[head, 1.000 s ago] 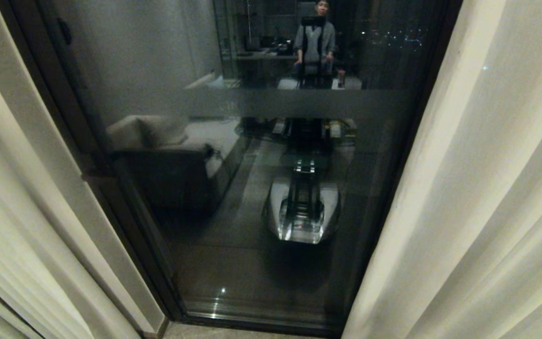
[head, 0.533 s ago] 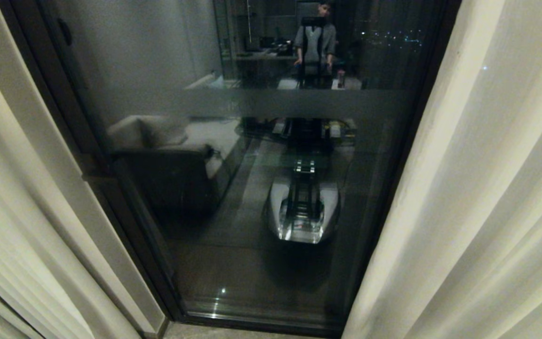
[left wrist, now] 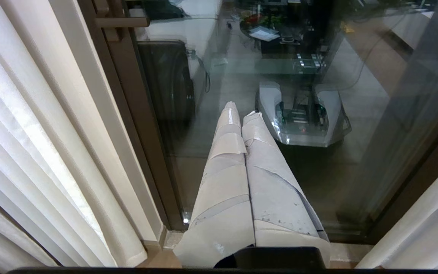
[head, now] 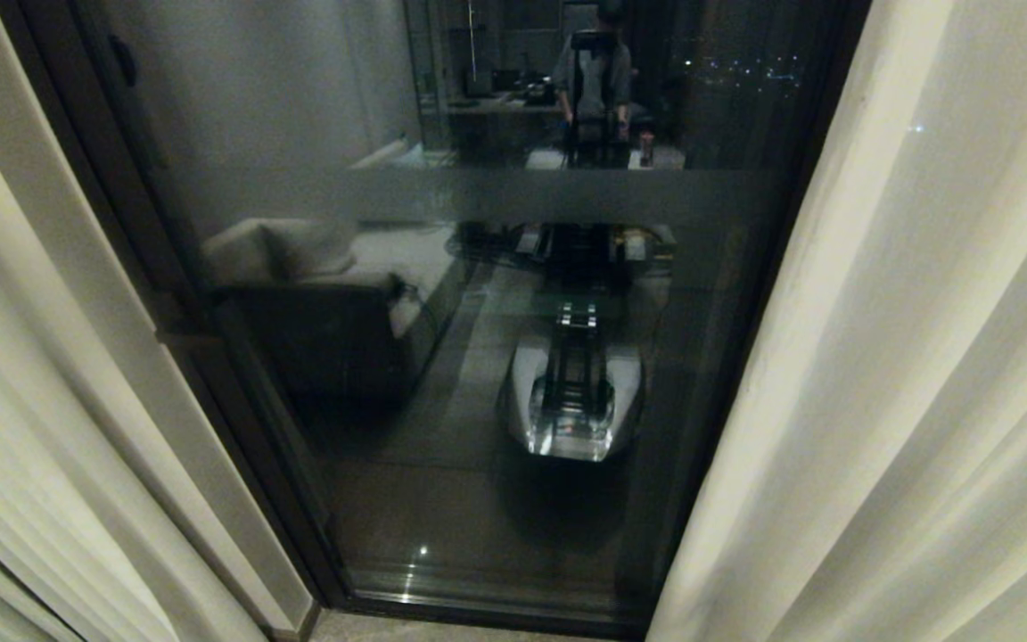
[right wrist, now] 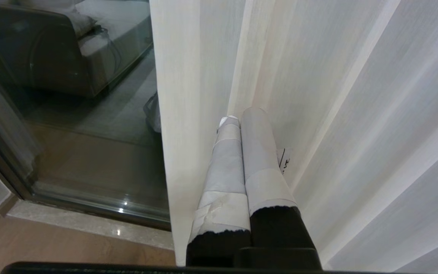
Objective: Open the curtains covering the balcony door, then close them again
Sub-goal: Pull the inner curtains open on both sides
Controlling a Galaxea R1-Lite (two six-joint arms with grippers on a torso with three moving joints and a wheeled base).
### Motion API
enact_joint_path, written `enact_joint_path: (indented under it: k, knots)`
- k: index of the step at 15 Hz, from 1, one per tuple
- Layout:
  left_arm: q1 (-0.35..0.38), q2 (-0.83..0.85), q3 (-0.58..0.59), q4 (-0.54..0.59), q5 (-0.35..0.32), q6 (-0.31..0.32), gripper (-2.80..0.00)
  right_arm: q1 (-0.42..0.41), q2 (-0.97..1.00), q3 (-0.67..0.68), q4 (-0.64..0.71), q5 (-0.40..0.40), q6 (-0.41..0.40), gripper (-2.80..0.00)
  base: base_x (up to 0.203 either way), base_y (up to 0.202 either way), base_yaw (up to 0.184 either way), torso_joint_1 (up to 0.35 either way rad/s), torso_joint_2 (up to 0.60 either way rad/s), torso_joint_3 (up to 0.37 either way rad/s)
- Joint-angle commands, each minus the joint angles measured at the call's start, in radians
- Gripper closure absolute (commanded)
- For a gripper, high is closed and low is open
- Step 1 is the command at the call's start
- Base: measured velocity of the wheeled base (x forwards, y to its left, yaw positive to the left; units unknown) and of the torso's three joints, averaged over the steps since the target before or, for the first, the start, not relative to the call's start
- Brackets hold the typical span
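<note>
left wrist view shows the left gripper [left wrist: 242, 108] nearest the lens, its two pale tape-wrapped fingers [left wrist: 226, 167] pressed together with nothing between them, pointing down toward the foot of the tall reflective glass balcony door in its dark brown frame [left wrist: 143, 125]. right wrist view shows the right gripper [right wrist: 240, 114], its grey-taped fingers [right wrist: 257, 152] likewise closed on nothing, the tips lying against the folds of fabric just beside the door's right side; whether they press into the cloth cannot be told. neither arm appears in the head view.

beyond the grippers hang the cream woven curtains with long vertical pleats: the left curtain panel [head: 23, 428] is drawn back to the left of the door, and the right curtain panel [head: 915, 374] stands to the right of the door, its straight hemmed edge overlapping the frame. the glass between them is uncovered. a pale stone sill strip [right wrist: 89, 224] runs along the foot of the door.

a frosted horizontal band [head: 558, 194] crosses the glass of the balcony door [head: 442, 428]. in the glass below that band is the reflection of the robot's own white wheeled base [head: 574, 406] and a dim sofa [head: 317, 303] to its left. farthest, above the band, the reflection shows a standing person in a grey top [head: 598, 80] beside a desk.
</note>
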Motion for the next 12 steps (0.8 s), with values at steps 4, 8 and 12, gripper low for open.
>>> enact_joint_path:
  k: [4, 8, 12]
  knots:
    - [0.0, -0.001, 0.0, 0.0, 0.0, 0.0, 0.0, 0.0, 0.002, 0.0, -0.004, -0.001, -0.041, 0.0, 0.0, 0.0, 0.0, 0.0, 0.0, 0.0]
    - [0.0, -0.001, 0.0, 0.0, 0.001, 0.0, 0.0, 0.0, 0.001, 0.002, -0.005, 0.001, -0.122, 0.0, 0.0, 0.0, 0.0, 0.0, 0.0, 0.0]
    - [0.0, -0.001, 0.0, 0.0, 0.001, 0.0, 0.0, 0.0, 0.0, 0.002, -0.009, -0.001, -0.129, 0.0, 0.0, 0.0, 0.0, 0.0, 0.0, 0.0]
